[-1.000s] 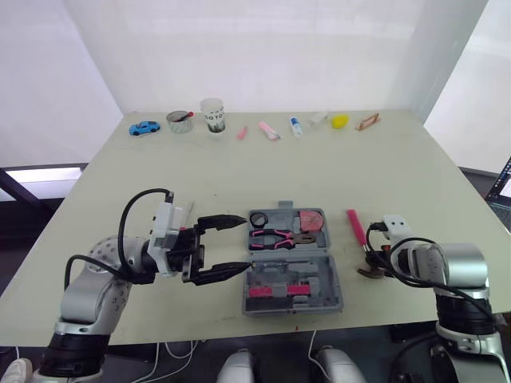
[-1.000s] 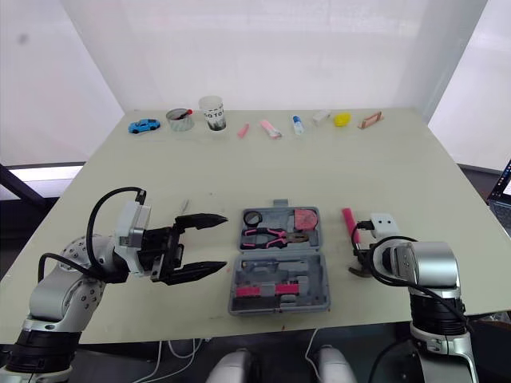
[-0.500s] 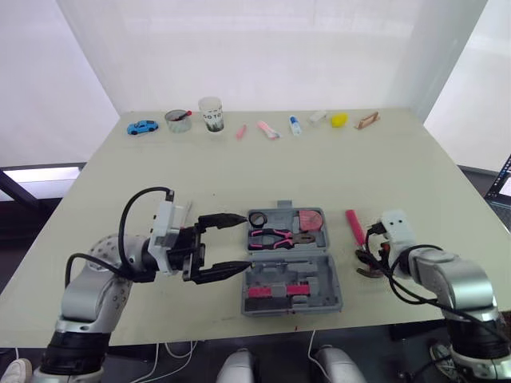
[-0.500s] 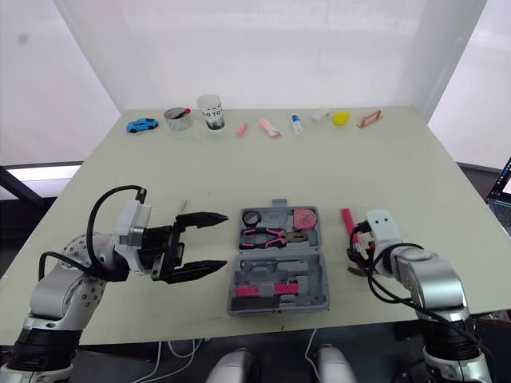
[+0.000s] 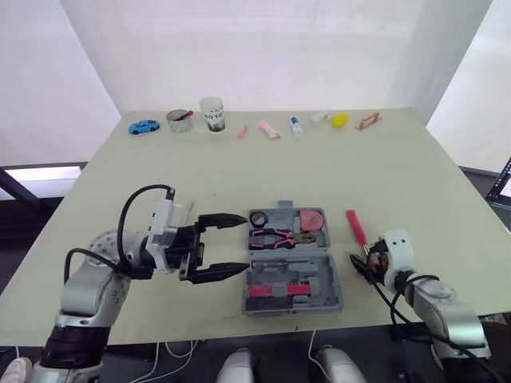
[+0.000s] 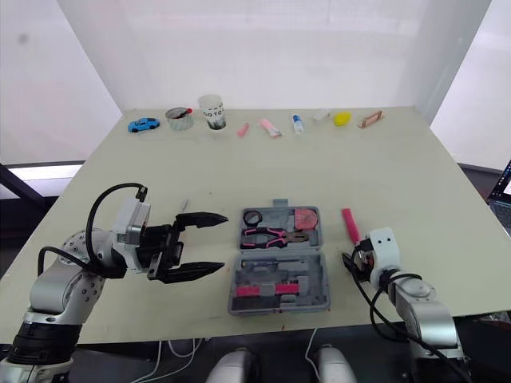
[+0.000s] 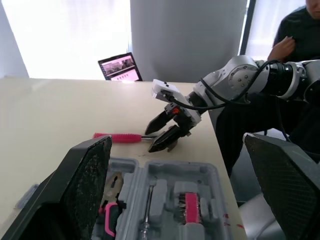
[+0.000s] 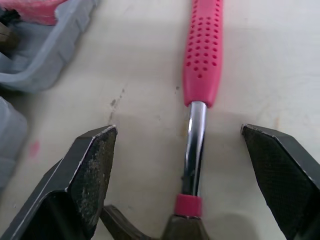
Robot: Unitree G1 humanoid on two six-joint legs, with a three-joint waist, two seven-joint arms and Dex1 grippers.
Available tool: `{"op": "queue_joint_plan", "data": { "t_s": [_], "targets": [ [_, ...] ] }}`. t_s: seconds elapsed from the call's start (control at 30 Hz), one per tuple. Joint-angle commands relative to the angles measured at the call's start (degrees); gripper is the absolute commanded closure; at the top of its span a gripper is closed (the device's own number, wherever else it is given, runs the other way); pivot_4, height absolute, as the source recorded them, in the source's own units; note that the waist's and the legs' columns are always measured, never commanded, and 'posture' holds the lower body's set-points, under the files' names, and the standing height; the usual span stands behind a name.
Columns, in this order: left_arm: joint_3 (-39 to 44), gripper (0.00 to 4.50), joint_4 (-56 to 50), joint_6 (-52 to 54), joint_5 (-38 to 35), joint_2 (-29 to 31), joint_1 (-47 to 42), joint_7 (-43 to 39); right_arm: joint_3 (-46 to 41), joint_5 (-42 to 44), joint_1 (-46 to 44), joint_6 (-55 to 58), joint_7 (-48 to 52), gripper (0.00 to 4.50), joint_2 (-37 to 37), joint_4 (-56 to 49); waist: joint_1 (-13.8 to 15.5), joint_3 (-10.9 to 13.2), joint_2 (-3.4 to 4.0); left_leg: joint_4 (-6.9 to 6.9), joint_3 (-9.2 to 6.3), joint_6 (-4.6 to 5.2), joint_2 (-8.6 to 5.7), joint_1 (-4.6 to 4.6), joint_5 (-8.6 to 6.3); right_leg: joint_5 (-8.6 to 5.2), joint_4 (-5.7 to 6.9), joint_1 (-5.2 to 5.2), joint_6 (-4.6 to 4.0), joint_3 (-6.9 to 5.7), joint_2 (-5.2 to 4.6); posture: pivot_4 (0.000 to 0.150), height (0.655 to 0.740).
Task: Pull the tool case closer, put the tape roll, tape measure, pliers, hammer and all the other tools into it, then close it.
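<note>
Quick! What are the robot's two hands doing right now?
Left gripper: open, holding nothing.
Right gripper: open, fingers either side of the hammer, not gripping.

Silver-grey rounded arm shells, black joint rings, black cables, white wrist boxes, black left gripper, black right gripper, cross-hatched finger pads

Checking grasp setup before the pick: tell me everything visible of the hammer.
The hammer lies flat on the table, right of the open tool case and apart from it. It has a pink dotted grip, chrome shaft, pink collar and dark metal head. The grip points away from the robot, the head toward it. The open right gripper straddles the shaft near the head, not touching it.
</note>
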Motion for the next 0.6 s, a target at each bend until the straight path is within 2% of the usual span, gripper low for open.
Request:
{"op": "queue_joint_plan", "data": {
  "t_s": [0.03, 0.13, 0.17, 0.2, 0.23, 0.33, 0.37, 0.6],
  "targets": [
    [0.3, 0.0, -0.3, 0.0, -1.6, 1.4, -0.9, -3.1, -0.9, 0.3, 0.5, -5.1, -0.8, 0.57, 1.0, 2.6, 0.0, 0.0, -0.01, 0.0, 0.0, 0.0, 0.0, 0.0, 0.0, 0.0, 0.0, 0.0, 0.0, 0.0, 0.0, 0.15, 0.74],
    [0.3, 0.0, 0.5, 0.5, -1.8, 2.6, -1.6, -5.7, -0.6, -0.1, 0.5, -8.0, -1.1, 1.6, 1.5, 5.1, 0.0, 0.0, -0.05, 0.0, 0.0, 0.0, 0.0, 0.0, 0.0, 0.0, 0.01, 0.0, 0.0, 0.0, 0.0, 0.15, 0.74],
    [0.2, 0.0, 0.8, 0.4, -1.7, 2.8, -1.8, -6.2, -0.5, -0.2, 0.4, -8.5, -1.3, 2.16, 1.5, 5.5, 0.0, 0.0, -0.06, 0.01, 0.0, 0.0, 0.0, 0.0, 0.0, 0.0, 0.01, 0.0, 0.0, 0.0, 0.0, 0.15, 0.74],
    [0.1, 0.0, 1.1, 0.4, -1.7, 2.9, -2.1, -6.7, -0.4, -0.2, 0.3, -8.9, -1.4, 2.37, 1.6, 5.8, 0.0, 0.0, -0.06, 0.01, 0.0, 0.0, 0.0, 0.0, 0.0, 0.0, 0.01, 0.0, -0.01, 0.0, 0.0, 0.15, 0.74],
    [-0.1, 0.0, 1.3, 0.4, -1.8, 3.0, -2.3, -7.3, -0.3, -0.2, 0.2, -9.3, -1.5, 2.76, 1.7, 6.2, 0.0, -0.1, -0.07, 0.01, 0.0, 0.0, 0.0, 0.01, 0.0, 0.0, 0.01, 0.0, 0.0, 0.0, 0.0, 0.15, 0.74],
    [-0.2, 0.0, 1.6, 0.6, -2.1, 3.1, -2.8, -8.6, 0.2, -0.5, 0.4, -10.7, -1.3, 4.23, 1.7, 7.1, -0.1, -0.1, -0.09, 0.01, 0.0, 0.0, 0.0, 0.02, 0.0, 0.0, 0.02, 0.0, -0.01, 0.01, 0.01, 0.15, 0.74],
    [-0.1, 0.0, 1.7, 0.7, -2.2, 3.1, -2.8, -8.7, 0.4, -0.5, 0.6, -11.0, -1.2, 4.41, 1.6, 7.4, -0.1, -0.1, -0.11, 0.01, 0.0, 0.0, 0.0, 0.02, 0.0, 0.0, 0.03, 0.0, -0.01, 0.01, 0.01, 0.15, 0.74],
    [0.4, 0.0, 2.2, 0.7, -2.2, 3.2, -3.1, -9.1, -1.4, -0.2, 1.0, -16.3, -2.1, 4.41, 1.8, 7.5, -0.1, -0.1, -0.2, 0.02, 0.0, 0.0, 0.0, 0.02, 0.0, 0.0, 0.04, 0.01, -0.01, 0.01, 0.0, 0.15, 0.74]
  ]
}}
